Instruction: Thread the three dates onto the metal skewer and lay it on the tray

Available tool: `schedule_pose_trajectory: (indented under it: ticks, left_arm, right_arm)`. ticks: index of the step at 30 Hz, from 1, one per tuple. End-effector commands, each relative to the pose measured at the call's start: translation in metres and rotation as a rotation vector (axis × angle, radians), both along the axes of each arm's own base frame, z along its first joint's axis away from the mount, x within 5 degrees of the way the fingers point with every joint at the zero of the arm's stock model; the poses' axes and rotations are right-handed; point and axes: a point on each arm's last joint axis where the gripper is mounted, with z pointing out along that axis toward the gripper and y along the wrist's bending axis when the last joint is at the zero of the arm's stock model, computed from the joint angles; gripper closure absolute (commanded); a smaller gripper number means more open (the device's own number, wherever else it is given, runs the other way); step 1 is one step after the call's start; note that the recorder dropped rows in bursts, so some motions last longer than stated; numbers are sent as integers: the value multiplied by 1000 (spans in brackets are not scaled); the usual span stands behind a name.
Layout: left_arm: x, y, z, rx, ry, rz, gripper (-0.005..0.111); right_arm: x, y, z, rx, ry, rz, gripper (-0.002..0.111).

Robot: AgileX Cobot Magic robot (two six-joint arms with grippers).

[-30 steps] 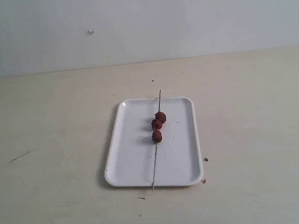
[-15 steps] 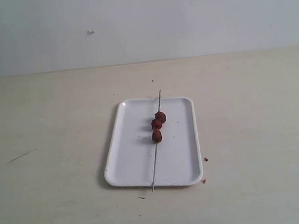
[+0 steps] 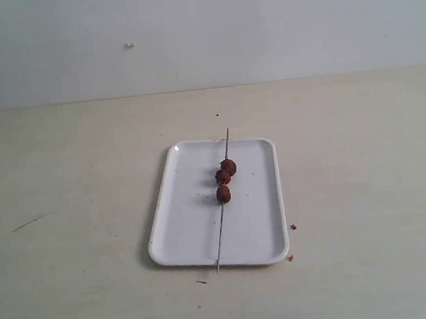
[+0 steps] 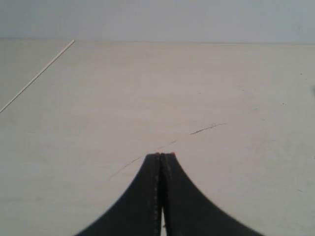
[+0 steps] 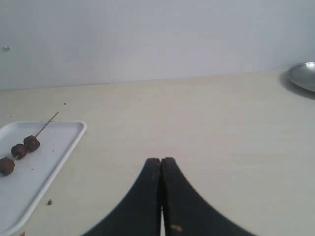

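Note:
The white tray (image 3: 185,222) lies mid-table. Across it rests the thin metal skewer (image 3: 220,238), its ends reaching past the far and near rims. The three dates (image 3: 223,177) sit threaded in a row on the skewer's far half. No arm shows in the exterior view. The right wrist view has the tray (image 5: 59,152), the skewer (image 5: 48,122) and the dates (image 5: 19,150) off to one side. My right gripper (image 5: 161,159) is shut and empty, well away from the tray. My left gripper (image 4: 161,155) is shut over bare table, holding nothing.
Small reddish crumbs (image 3: 293,227) lie by the tray's near right corner. A dark scratch (image 3: 29,222) marks the table at the left. The right wrist view catches a grey metal dish (image 5: 302,75) at the table's far edge. A plain wall stands behind.

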Motion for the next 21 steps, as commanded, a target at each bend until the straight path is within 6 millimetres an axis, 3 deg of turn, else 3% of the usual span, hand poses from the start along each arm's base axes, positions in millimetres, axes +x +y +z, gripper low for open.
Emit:
schedule_pose_trajectory:
  ticks: [1, 21]
  left_arm:
    - [0, 0, 1, 2, -20, 2, 107]
    - [0, 0, 1, 2, -20, 2, 107]
  right_arm:
    - [0, 0, 1, -10, -15, -4, 108]
    - [0, 2, 1, -10, -15, 39, 108]
